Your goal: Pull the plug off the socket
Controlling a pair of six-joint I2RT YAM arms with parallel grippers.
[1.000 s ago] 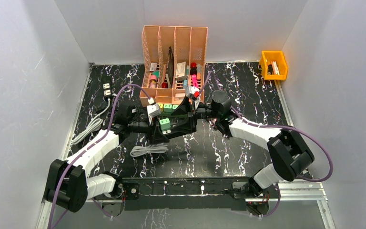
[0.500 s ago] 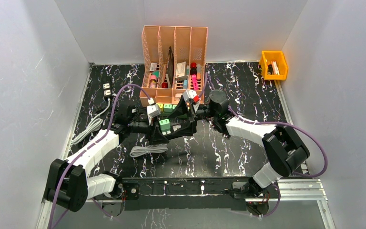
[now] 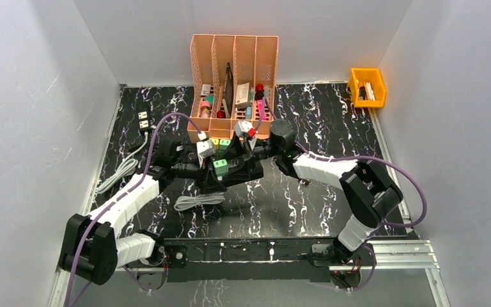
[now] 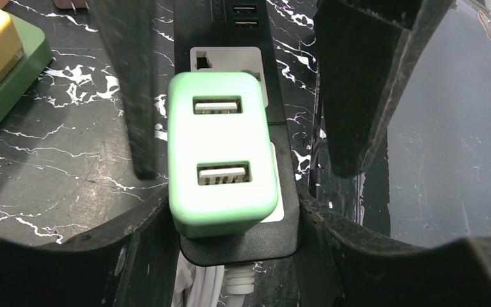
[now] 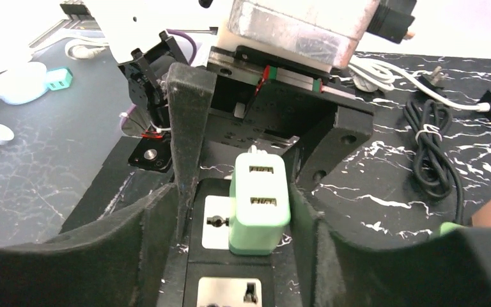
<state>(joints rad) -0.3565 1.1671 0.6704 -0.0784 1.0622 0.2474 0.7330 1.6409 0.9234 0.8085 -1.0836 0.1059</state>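
green plug [image 4: 221, 153], upright in black socket [image 4: 249, 246]

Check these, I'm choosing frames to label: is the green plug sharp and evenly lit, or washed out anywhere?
Left wrist: the green plug is sharp, but its top glares pale and the foreground is dark and soft. Right wrist: crisp plug, blown-out white background. Top external: evenly lit, plug tiny.

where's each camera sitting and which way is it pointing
top external: above and behind the bases, looking down at the table; left arm, right arm show.
left wrist: on the left arm, looking along its fingers at the green plug.
right wrist: facing the opposite way; its fingers and the left arm show.
shared: both wrist views show the green plug in the black power strip.
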